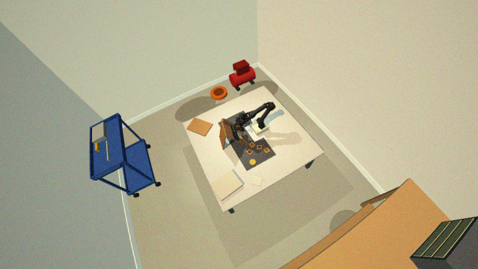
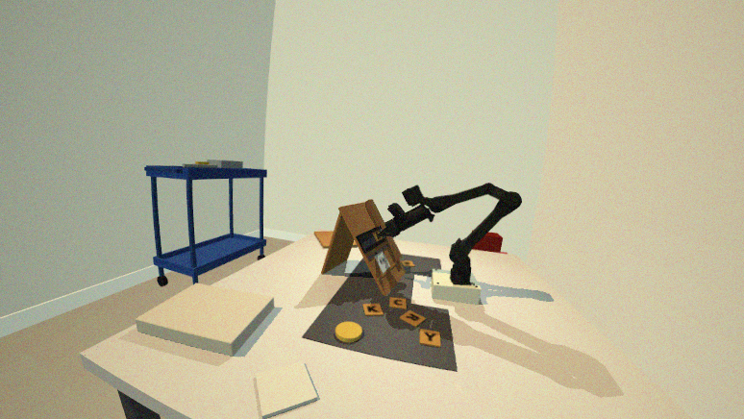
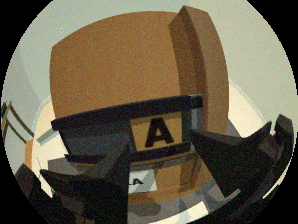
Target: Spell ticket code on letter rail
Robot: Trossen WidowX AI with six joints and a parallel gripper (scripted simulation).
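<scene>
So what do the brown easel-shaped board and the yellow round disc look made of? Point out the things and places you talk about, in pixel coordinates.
Brown easel-shaped board (image 1: 226, 129) (image 2: 359, 221) (image 3: 115, 65): probably wood or painted panel, matte; even brown, no grain visible. Yellow round disc (image 1: 252, 161) (image 2: 348, 332): perhaps plastic, smooth; uniform colour, no metallic glint.

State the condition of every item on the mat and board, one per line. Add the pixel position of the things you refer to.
Gripper (image 1: 236, 129) (image 2: 382, 233) (image 3: 160, 140): open, at the rail
Board (image 1: 228, 129) (image 2: 359, 219) (image 3: 115, 60): propped, slanting
Rail (image 2: 367, 240) (image 3: 120, 111): partly filled
A tile (image 3: 172, 121): in the rail
K tile (image 1: 249, 151) (image 2: 372, 308), C tile (image 1: 252, 144) (image 2: 397, 302), R tile (image 1: 259, 147) (image 2: 412, 317), Y tile (image 1: 266, 150) (image 2: 430, 337): flat
Far tile (image 2: 408, 263): flat, letter unclear
Yellow disc (image 1: 252, 161) (image 2: 348, 332): flat
</scene>
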